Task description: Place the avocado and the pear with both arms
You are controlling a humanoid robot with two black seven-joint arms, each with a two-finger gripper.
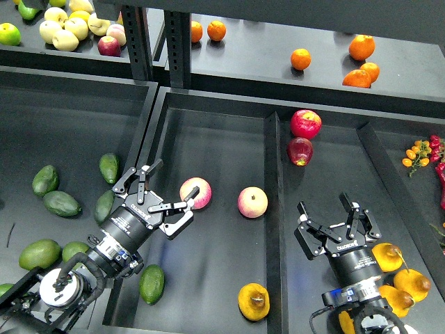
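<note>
Several dark green avocados lie in the left bin, among them one point(109, 167) near the bin wall and one point(104, 206) by my left arm. Another avocado point(151, 283) rests in the middle bin's front left corner. A golden pear point(254, 301) with a brown patch sits at the front of the middle bin. More pears point(387, 257) are piled in the right bin beside my right arm. My left gripper point(175, 185) hangs open and empty over the middle bin, next to a pink-yellow apple point(195, 193). My right gripper point(332, 209) is open and empty over the right bin.
A second apple point(252, 202) lies mid-bin. Two red fruits point(306, 124) sit right of the divider point(274, 174). Larger light green fruits point(39, 254) lie front left. Oranges point(300, 58) and yellow apples point(66, 29) are on the back shelf, small fruits point(417, 154) at far right.
</note>
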